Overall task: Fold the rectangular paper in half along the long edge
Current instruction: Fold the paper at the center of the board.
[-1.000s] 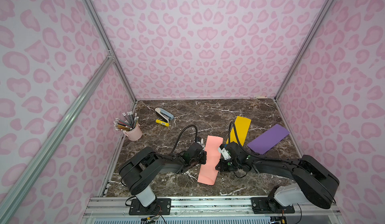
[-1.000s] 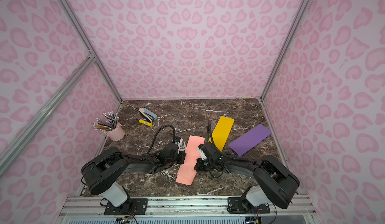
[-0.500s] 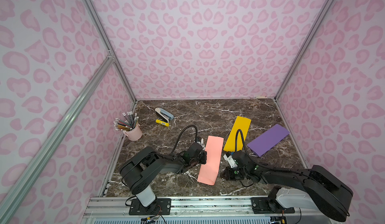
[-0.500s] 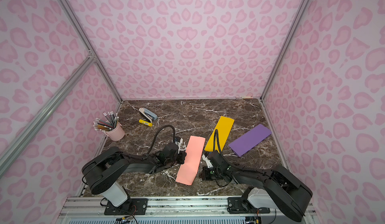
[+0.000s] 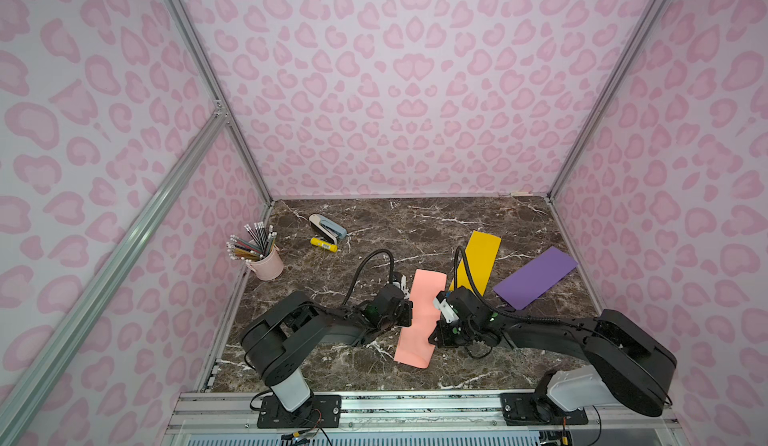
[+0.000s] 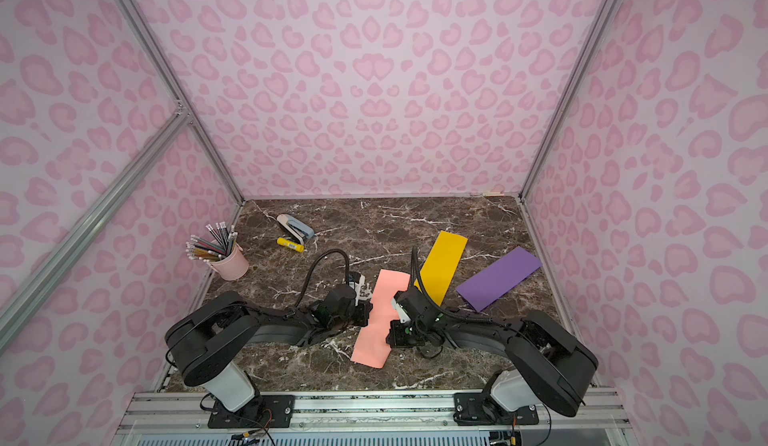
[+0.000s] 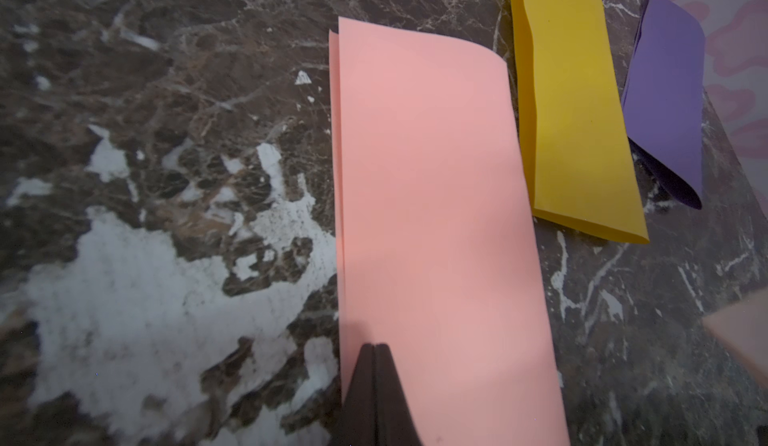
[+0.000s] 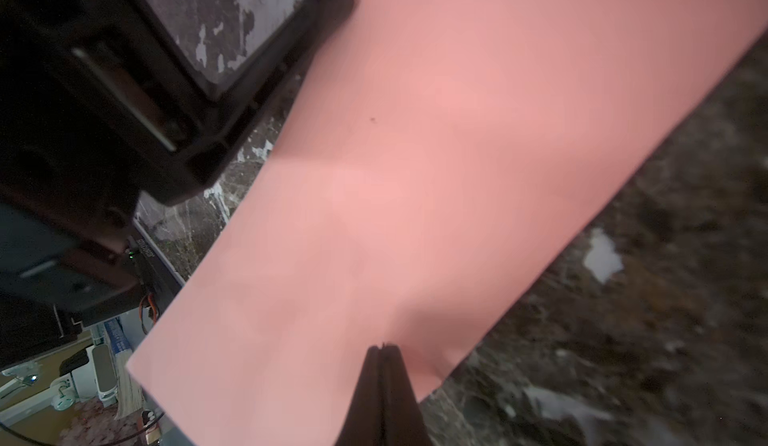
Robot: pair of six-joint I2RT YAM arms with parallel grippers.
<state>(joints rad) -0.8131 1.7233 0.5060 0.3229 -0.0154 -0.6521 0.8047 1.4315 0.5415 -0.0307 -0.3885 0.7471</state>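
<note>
Pink paper [image 5: 417, 319]: lay folded double on the tabletop [image 5: 374, 224] between the claws. Left claw [image 7: 375, 346]: clenched empty, tip on open edges, probably pinning layers. Right claw [image 8: 383, 346]: clenched empty, tip by fold, probably creasing.

Robot lab booth: aluminium frame [image 5: 205, 70], patterned walls [image 5: 395, 91].

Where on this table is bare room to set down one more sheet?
Bare marble lies at the back, between the stapler and the yellow paper. A smaller patch lies between the pencil cup and the left gripper. Crowded: the middle, where the right gripper sits with it on the pink paper.
</note>
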